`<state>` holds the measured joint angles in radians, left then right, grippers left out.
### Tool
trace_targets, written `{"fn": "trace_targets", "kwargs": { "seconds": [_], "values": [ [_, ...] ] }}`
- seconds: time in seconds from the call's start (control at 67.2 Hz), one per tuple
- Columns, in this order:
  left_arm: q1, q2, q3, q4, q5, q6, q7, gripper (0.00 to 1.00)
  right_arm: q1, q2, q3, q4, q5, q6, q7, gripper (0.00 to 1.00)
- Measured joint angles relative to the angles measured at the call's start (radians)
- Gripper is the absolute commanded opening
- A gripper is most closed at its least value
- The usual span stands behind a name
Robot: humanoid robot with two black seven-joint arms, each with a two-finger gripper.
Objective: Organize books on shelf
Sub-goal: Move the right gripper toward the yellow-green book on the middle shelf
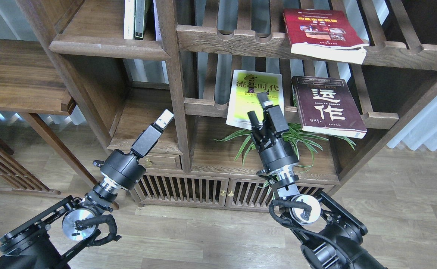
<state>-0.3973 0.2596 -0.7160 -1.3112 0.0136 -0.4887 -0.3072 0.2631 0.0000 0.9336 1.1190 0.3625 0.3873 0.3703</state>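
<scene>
Right gripper point(258, 106) sits at the front edge of the yellow-green book point(253, 93), jaws apart — nothing gripped. That book leans back against the slatted rack point(203, 106), left of the maroon book point(326, 106). Best pinch its overhanging edge squarely. Left gripper point(164, 118): holding nothing; cannot tell whether it's open.

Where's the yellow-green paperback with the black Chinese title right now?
In the head view, the yellow-green paperback leans back against the middle slatted rack, centre frame, left of the dark maroon book, with the right gripper overlapping its lower right corner.
</scene>
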Motion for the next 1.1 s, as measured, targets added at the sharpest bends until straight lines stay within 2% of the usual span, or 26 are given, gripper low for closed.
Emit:
{"fn": "trace_targets", "kwargs": {
  "seconds": [0.134,0.238,0.565,0.773,1.1],
  "values": [
    [0.000,-0.010,0.007,0.001,0.004,0.000,0.000,1.00,-0.011,0.000,-0.045,0.013,0.006,0.001,0.085,0.99],
    [0.001,-0.016,0.008,0.001,0.007,0.000,0.000,1.00,-0.037,0.000,-0.081,0.030,0.007,0.011,0.113,0.99],
    [0.052,-0.053,0.011,0.005,0.025,0.000,0.000,1.00,-0.078,0.000,-0.160,0.020,0.007,0.006,0.119,0.99],
    [0.080,-0.098,0.018,0.006,0.064,0.000,0.000,1.00,-0.081,0.000,-0.162,-0.032,0.030,-0.064,0.119,0.99],
    [0.130,-0.109,0.015,0.004,0.092,0.000,-0.004,1.00,-0.050,0.000,-0.132,-0.047,0.197,-0.161,0.119,0.99]
  ]
}}
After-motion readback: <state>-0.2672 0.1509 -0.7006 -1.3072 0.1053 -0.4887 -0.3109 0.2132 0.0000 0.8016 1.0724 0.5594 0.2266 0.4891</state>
